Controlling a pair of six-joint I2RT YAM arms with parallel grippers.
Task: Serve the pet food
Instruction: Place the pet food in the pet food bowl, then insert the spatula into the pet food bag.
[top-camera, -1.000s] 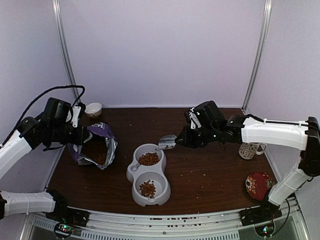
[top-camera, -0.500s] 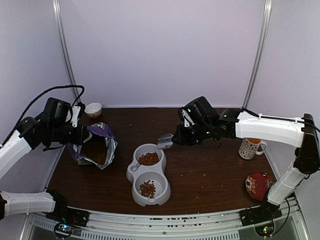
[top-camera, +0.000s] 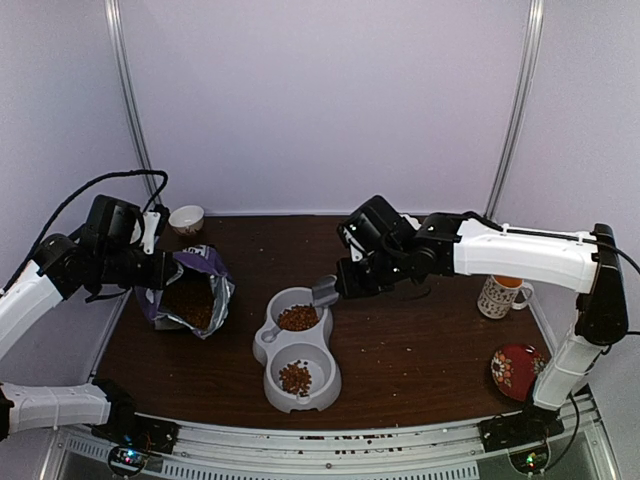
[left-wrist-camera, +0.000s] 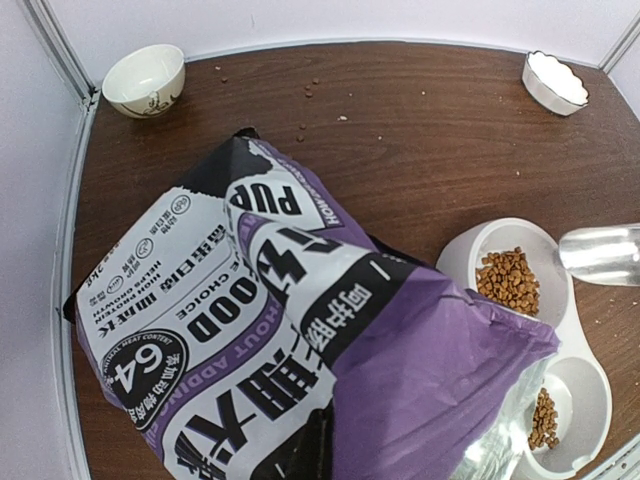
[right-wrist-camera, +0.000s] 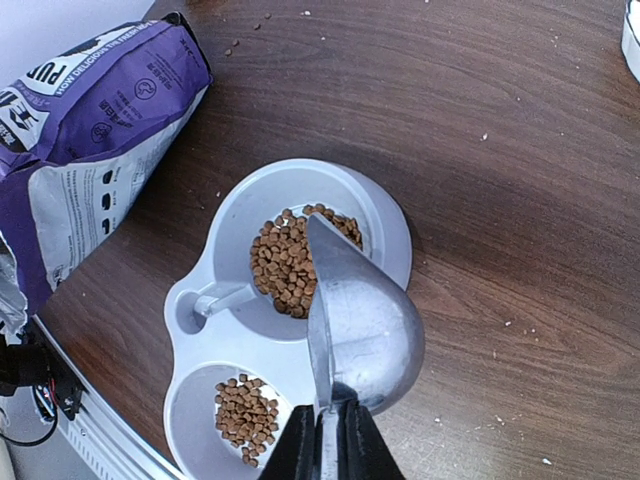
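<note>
Brown table (top-camera: 420, 350) carries it all; purple bag (top-camera: 205, 268) stands open at the left, with the left claw (top-camera: 160, 270) at its rim, most likely gripping it; grey double bowl (right-wrist-camera: 392, 235) sits mid-table, near the bag but apart; metal scoop (right-wrist-camera: 362, 322) hangs tipped mouth-down over the far compartment's edge, its handle pinched tight in the right claw (right-wrist-camera: 328, 442); pet food (right-wrist-camera: 285, 265) lies heaped in the far compartment, a thinner patch in the near one, more inside the bag, strays on the table; we judge the step as emptying a scoopful into the far compartment; the scoop's inside is hidden; next calls for finishing the tilt, levelling, then swinging to the bag's mouth for a refill, probably for the near compartment.
</note>
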